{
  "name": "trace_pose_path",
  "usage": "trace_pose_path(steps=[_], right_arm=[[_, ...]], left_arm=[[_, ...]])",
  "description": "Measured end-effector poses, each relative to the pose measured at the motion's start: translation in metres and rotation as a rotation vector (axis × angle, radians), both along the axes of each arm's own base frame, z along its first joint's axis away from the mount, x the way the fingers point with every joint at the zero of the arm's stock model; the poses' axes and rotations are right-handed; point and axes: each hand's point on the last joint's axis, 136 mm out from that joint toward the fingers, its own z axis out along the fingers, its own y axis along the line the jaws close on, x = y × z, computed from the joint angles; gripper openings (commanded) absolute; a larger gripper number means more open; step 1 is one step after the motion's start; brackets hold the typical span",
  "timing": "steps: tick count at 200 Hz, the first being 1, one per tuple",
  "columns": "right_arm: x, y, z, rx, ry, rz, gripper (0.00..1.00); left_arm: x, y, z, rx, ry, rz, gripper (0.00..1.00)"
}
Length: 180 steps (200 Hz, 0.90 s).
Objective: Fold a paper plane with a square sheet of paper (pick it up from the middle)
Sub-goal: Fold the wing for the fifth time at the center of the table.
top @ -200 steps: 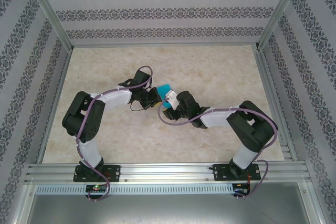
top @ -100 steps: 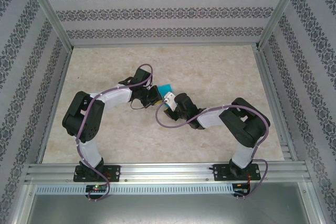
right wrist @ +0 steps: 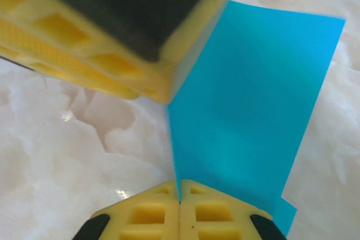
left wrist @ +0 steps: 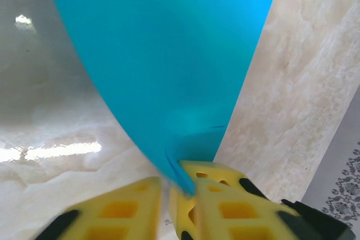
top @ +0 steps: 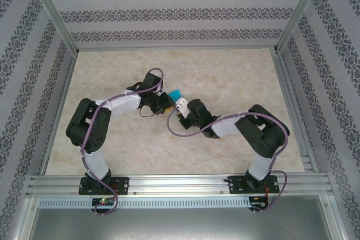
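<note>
The square sheet of paper (top: 176, 93) is turquoise blue and folded over into a narrower, layered piece, held up off the table (top: 225, 77) between the two arms. My right gripper (right wrist: 180, 199) is shut on its folded edge, and the sheet (right wrist: 253, 111) rises away from the pinch. My left gripper (left wrist: 167, 189) stands a little open, with a narrow gap between its yellow fingers (left wrist: 112, 212). The paper's lower edge (left wrist: 185, 178) rests against the inner side of its right finger. From above, my left gripper (top: 163, 103) and my right gripper (top: 178, 111) nearly touch.
My left gripper's yellow and black fingers (right wrist: 112, 26) loom at the top left of the right wrist view, close to the paper. Patterned walls (top: 180, 9) and metal frame rails (top: 180, 184) enclose the marble-look tabletop.
My right gripper has closed on the paper's folded edge and its arm has shifted slightly left. My left gripper's jaws have parted a little.
</note>
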Motion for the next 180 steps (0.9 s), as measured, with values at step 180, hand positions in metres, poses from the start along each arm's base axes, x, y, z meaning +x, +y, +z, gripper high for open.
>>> trace_pose_path(steps=[180], right_arm=[[0.016,-0.015,0.001,0.406,0.428,-0.197,0.0]], left_arm=[[0.01,0.037,0.034,-0.042,-0.175,0.072,0.66]])
